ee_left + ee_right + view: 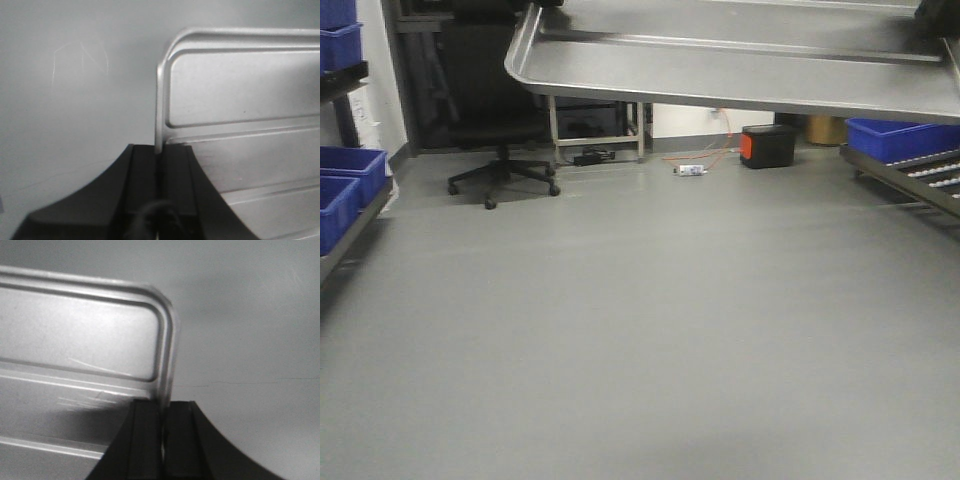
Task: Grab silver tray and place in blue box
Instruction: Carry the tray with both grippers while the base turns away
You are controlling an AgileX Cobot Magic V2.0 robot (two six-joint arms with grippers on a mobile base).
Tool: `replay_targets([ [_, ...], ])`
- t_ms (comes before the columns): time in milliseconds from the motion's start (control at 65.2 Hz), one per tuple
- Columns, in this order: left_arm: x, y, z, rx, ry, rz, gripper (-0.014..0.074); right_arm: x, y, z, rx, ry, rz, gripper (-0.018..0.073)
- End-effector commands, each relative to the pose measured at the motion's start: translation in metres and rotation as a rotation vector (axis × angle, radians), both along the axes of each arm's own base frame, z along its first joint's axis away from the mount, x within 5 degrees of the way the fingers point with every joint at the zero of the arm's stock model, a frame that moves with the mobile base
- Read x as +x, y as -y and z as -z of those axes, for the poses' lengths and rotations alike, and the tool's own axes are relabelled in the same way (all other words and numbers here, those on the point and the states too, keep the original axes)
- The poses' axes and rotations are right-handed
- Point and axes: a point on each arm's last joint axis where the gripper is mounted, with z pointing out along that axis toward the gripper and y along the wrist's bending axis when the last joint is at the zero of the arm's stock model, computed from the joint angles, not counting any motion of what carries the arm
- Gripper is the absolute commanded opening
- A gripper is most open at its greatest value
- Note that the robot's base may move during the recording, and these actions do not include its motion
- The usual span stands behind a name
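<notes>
The silver tray (720,65) hangs in the air across the top of the front view, its ridged floor roughly level above the grey floor. My left gripper (160,147) is shut on the tray's (240,90) left rim near a rounded corner. On the opposite rim of the tray (75,330), my right gripper (162,404) is also shut near a corner. One blue box (900,138) sits at the right on a roller conveyor (920,180). Several more blue boxes (345,185) stand on the left shelf. I cannot tell which one is meant.
A black office chair (500,120) stands at the back left beside a metal table frame (598,130). A black and orange case (767,146), an orange cable and a small bottle (690,170) lie on the floor at the back. The left shelf edge (355,225) juts forward.
</notes>
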Motion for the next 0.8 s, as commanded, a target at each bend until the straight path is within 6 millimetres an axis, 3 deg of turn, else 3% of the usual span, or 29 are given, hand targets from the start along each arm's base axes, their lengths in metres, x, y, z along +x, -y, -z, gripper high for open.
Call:
replay_targets([
  [0,-0.0034,-0.0133,-0.0266,-0.014,0.104,-0.014,-0.0098,-0.0018,0.0079,-0.0185,-0.054,0.101,-0.006,0.0059],
  [782,-0.0034,-0.0133,-0.0266,-0.014,0.104,-0.014,-0.0098,-0.0018,0.0079,-0.0185,-0.054,0.101,-0.006,0.0059],
])
